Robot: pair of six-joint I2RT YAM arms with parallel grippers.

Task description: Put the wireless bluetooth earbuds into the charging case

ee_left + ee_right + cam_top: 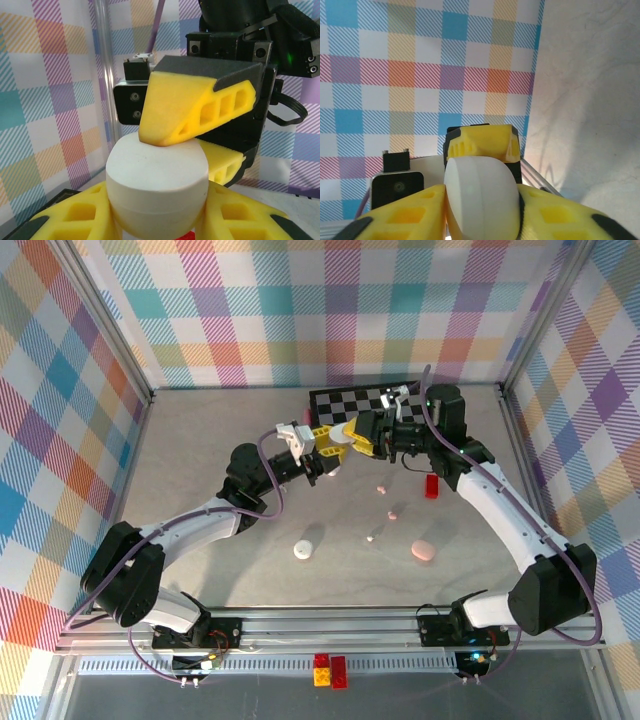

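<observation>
Earbuds [392,514] number three. Nearest lie two loose cases: a white case [303,550] at 8 o'clock of them, a pink case [423,551] at 4. Then one white bud [371,537] and two pink buds [381,487] toward 12. Beyond, the left gripper [157,200] and right gripper [480,200] both clamp a third case [156,165].

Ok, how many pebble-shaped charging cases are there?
3: a rounded white plastic case gripped by left pincer and right pincer; another white case and a pink case on the grey table. Others may be hidden.
</observation>
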